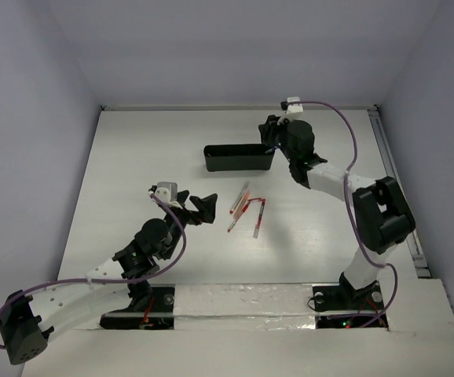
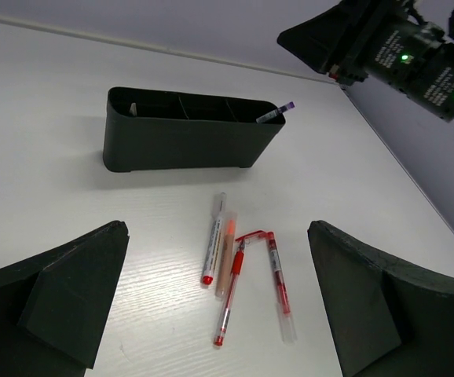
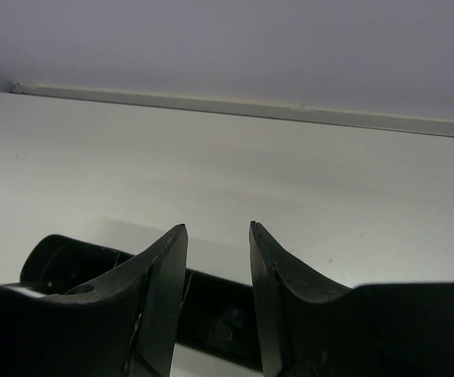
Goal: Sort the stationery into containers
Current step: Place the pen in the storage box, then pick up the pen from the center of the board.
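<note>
Right end effector parted over tray, its length running left-right

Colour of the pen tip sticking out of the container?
Purple pen tip, best in left wrist view.

White table: black tray far side, 4 pens mid.

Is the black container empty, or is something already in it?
Not empty: a pen pokes up out of the container at its right-end compartment, seen in the left wrist view.
</note>
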Action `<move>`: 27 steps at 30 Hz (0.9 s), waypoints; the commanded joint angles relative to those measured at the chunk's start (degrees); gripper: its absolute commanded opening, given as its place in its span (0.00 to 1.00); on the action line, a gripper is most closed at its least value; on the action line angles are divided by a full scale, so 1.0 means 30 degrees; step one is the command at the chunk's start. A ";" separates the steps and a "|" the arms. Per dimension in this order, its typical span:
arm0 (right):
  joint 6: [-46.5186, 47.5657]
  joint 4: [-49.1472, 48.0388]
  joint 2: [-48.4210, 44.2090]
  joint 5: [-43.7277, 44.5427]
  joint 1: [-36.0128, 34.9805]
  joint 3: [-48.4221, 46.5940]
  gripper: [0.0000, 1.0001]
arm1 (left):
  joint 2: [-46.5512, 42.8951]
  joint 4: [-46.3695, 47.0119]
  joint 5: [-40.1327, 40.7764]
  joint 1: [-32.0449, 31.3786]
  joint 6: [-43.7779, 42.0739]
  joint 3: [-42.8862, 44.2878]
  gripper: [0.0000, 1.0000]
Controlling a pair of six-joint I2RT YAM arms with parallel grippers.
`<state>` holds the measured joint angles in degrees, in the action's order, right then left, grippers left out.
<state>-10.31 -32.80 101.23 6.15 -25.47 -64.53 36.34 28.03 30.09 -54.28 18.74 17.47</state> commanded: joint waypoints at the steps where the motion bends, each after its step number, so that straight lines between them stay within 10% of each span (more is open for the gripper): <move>1: -0.0545 0.0987 -0.2684 0.0438 0.0083 0.0474 0.41 | -0.0306 0.0676 0.0371 -0.0070 -0.0242 0.0474 0.99; 13: -0.3858 1.3675 -0.5999 -0.1026 -0.1089 0.2964 0.31 | -0.0160 0.0676 0.0577 -0.0070 -0.0271 0.0503 0.99; 27: -0.5002 1.5474 -0.3074 -0.1289 -0.3286 0.3494 0.45 | 0.0162 0.0646 0.0694 -0.0070 -0.0388 0.0562 0.99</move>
<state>-23.88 13.34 90.00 2.63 -34.63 -53.58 36.60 27.92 31.57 -54.28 18.39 17.47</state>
